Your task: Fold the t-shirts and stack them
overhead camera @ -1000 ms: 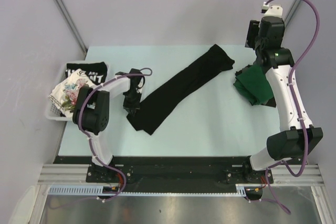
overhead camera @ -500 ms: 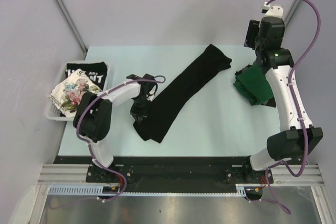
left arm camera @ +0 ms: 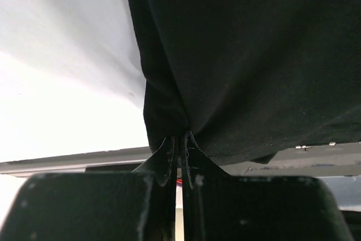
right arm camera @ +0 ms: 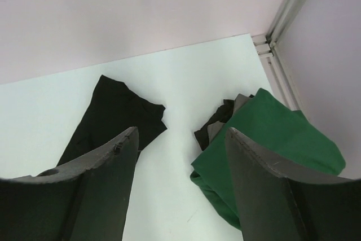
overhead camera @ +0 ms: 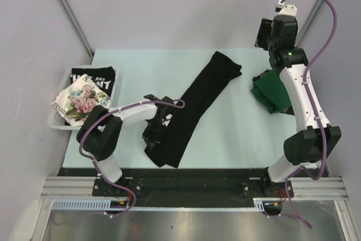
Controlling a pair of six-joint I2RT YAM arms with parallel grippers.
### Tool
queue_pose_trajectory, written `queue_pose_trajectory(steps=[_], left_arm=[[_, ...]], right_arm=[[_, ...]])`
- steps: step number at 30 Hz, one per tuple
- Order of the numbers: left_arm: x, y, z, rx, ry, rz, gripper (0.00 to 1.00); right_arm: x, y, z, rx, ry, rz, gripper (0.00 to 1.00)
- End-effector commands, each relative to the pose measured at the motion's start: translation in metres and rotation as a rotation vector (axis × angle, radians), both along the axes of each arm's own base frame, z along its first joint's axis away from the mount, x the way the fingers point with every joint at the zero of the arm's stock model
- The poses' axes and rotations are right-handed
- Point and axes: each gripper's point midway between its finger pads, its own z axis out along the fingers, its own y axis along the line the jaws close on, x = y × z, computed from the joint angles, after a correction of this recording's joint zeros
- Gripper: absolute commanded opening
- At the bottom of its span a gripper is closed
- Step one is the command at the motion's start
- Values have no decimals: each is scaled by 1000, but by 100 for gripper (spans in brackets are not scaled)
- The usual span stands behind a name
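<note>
Low over the table [overhead camera: 237,134], the left hand [left arm camera: 179,137] pinches the black t-shirt [overhead camera: 197,97]; the right hand [right arm camera: 180,132] gapes empty.

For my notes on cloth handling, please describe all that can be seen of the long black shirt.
The black shirt is plain, soft, matte cloth, gathered into a long narrow band. It lies on the table, slanting from the near left to the far right. The shut left pincer pinches an edge at its near end. The green shirt lies apart from it.
</note>
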Motion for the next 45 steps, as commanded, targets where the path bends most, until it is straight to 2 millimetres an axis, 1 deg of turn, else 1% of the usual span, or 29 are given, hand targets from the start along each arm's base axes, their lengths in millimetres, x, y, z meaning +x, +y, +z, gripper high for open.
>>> queue_pose_trajectory(steps=[1,7,9,10,12,13,18,19,21,22,23,24,27,28,29,31,32,34,35,36,37,38,39,41,42,43,44,45], left_arm=[[-9,-14,12,-66,0,10,0],[-15,-44,10,-124,34,-35,0],[-16,-46,8,-116,37,-41,1],[-15,-47,8,-105,34,-47,7],[-14,-44,7,-81,26,-53,16],[-13,-44,8,-77,22,-54,22],[-5,-37,16,-27,-10,-68,31],[3,-35,20,-4,-51,-72,32],[9,-32,27,21,-77,-71,33],[20,-33,34,28,-122,-72,34],[25,-35,38,29,-140,-71,34],[33,-41,45,20,-162,-72,36],[42,-42,53,47,-169,-82,37],[50,-46,60,50,-196,-87,37],[53,-44,63,62,-202,-89,37],[63,-48,69,55,-235,-96,39],[69,-50,69,50,-255,-96,40],[86,-57,70,29,-276,-92,41],[95,-60,70,21,-291,-88,41],[111,-67,69,10,-306,-78,41],[120,-70,70,3,-310,-77,41],[127,-73,71,2,-310,-72,41],[143,-80,76,-16,-334,-60,40],[155,-86,87,-30,-365,-57,40],[163,-87,96,-49,-400,-40,40],[164,-88,101,-64,-414,-31,40],[165,-87,104,-70,-427,-22,40],[163,-82,109,-66,-442,-13,40]], right_arm=[[2,7,34,27,-93,15,68],[5,7,25,19,-65,16,68],[6,8,20,15,-51,20,68],[7,8,18,12,-47,22,68],[9,8,12,3,-30,24,68],[10,8,10,1,-25,25,69],[14,9,-4,-9,13,31,69],[14,9,-5,-5,15,30,69],[14,10,-6,-3,16,34,69],[13,11,-5,-1,15,35,69],[13,10,-4,-1,15,34,69],[13,11,-5,-4,15,38,69],[11,11,-4,-11,14,46,70],[12,10,-6,-17,20,47,70],[11,10,-6,-19,25,47,70],[10,10,-6,-13,25,47,70],[7,10,-5,-6,29,48,70],[3,17,-7,44,36,59,70],[-4,22,-5,63,39,72,70],[-8,29,-7,85,44,103,71],[-11,31,-21,87,71,108,72],[-14,34,-28,91,77,114,73],[-18,36,-27,93,63,127,74],[-18,35,-44,85,92,130,76],[-13,37,-53,78,113,137,76],[-9,38,-61,70,130,142,76],[-4,38,-59,62,131,142,76],[1,37,-63,48,141,144,76]])
